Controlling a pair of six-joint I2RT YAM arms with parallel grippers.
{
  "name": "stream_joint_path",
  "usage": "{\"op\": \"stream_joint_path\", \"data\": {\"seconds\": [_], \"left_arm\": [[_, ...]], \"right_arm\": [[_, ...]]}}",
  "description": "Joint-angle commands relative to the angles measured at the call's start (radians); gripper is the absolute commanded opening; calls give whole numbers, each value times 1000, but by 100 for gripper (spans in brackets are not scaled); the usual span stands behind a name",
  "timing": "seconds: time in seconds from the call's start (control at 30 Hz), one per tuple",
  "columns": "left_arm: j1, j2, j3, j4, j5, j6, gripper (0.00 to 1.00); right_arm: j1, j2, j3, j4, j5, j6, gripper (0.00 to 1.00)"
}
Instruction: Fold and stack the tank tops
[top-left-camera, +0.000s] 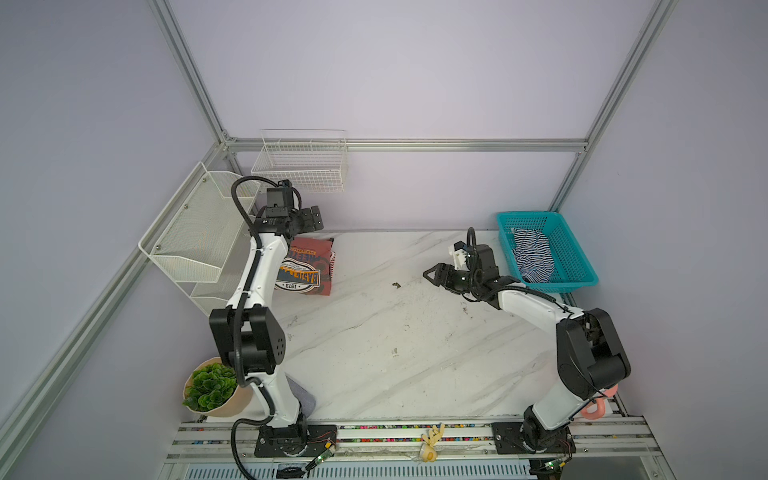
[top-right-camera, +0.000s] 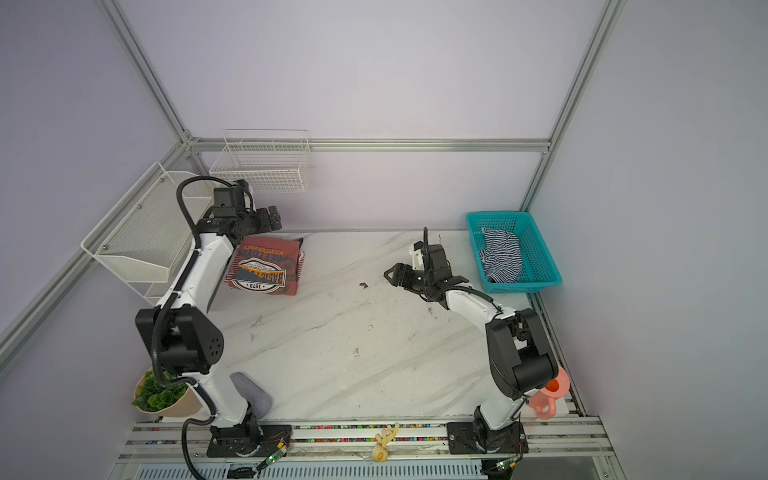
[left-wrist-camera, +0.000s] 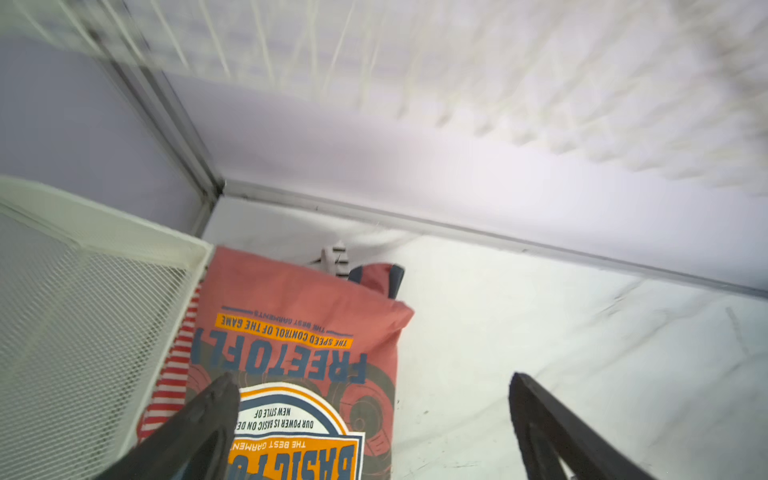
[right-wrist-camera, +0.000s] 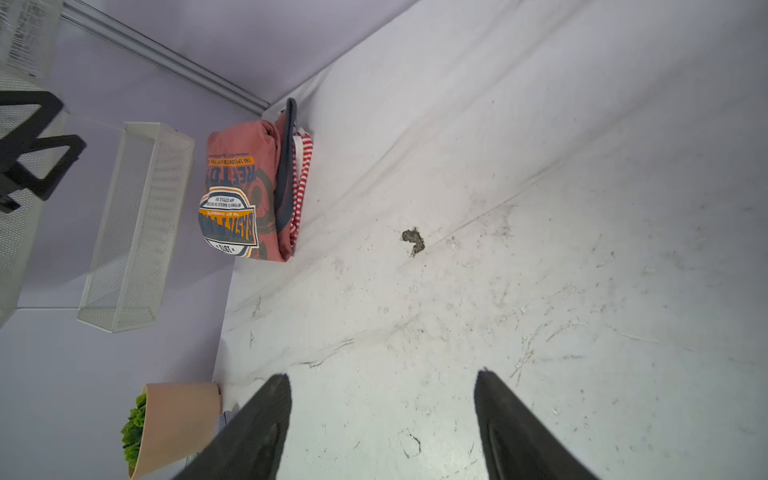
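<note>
The salmon-red tank top (top-left-camera: 307, 266) (top-right-camera: 266, 266) lies folded at the table's far left, badge print up. The red-and-white striped tank top (left-wrist-camera: 174, 374) (right-wrist-camera: 301, 174) lies under it, with only its edge showing. The navy-and-white striped tank top (top-left-camera: 532, 253) (top-right-camera: 500, 253) sits crumpled in the teal basket (top-left-camera: 582, 266). My left gripper (top-left-camera: 316, 218) (left-wrist-camera: 371, 377) hovers open above the far edge of the stack and holds nothing. My right gripper (top-left-camera: 428, 273) (right-wrist-camera: 382, 374) hangs open over bare table left of the basket, empty.
A white mesh shelf (top-left-camera: 195, 237) stands against the left wall beside the stack. A wire basket (top-left-camera: 303, 162) hangs on the back wall. A potted plant (top-left-camera: 212, 386) sits at the front left. A pink cup (top-right-camera: 548, 395) sits at the front right. A dark speck (top-left-camera: 395, 284) marks the middle of the table.
</note>
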Motion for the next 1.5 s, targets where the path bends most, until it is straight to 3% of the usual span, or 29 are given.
{"op": "stream_joint_path", "data": {"seconds": [0.0, 0.13, 0.17, 0.3, 0.37, 0.47, 0.63, 0.77, 0.9, 1.1, 1.17, 1.27, 1.37, 1.47], "left_arm": [[-39, -134, -115, 68, -3, 29, 100], [-98, -307, -307, 152, -11, 46, 100], [-117, -361, -377, 189, -12, 62, 100], [-177, -568, -630, 287, -58, 114, 100], [-185, -648, -752, 327, -116, 113, 100], [-187, -754, -966, 447, -227, 104, 100], [-187, -825, -1294, 738, -249, 135, 100], [-186, -802, -1467, 997, -359, 135, 100], [-174, -693, -1492, 1109, -416, 189, 100], [-135, -500, -1514, 1322, -417, 196, 100], [-130, -489, -1494, 1299, -393, 194, 100], [-117, -453, -1509, 1406, -378, 206, 100], [-96, -400, -1531, 1533, -346, 196, 100], [-76, -225, -1536, 1688, -336, 188, 100]], "right_arm": [[-32, -68, 16, -63, 25, -39, 74], [-88, -170, -9, -98, 89, -107, 81], [-104, -199, -13, -114, 126, -137, 97], [-166, -270, -19, -170, 292, -243, 97], [-183, -317, -42, -160, 444, -276, 97], [-196, -362, -141, -40, 667, -369, 97], [-232, -370, -366, 326, 740, -490, 97], [-254, -252, -553, 744, 679, -570, 97], [-288, -79, -602, 978, 619, -575, 97], [-308, 7, -626, 1179, 573, -576, 97], [-314, 55, -650, 1271, 559, -580, 97], [-317, 143, -674, 1420, 546, -567, 97], [-320, 130, -677, 1393, 525, -582, 97], [-322, 135, -658, 1365, 506, -576, 97]]}}
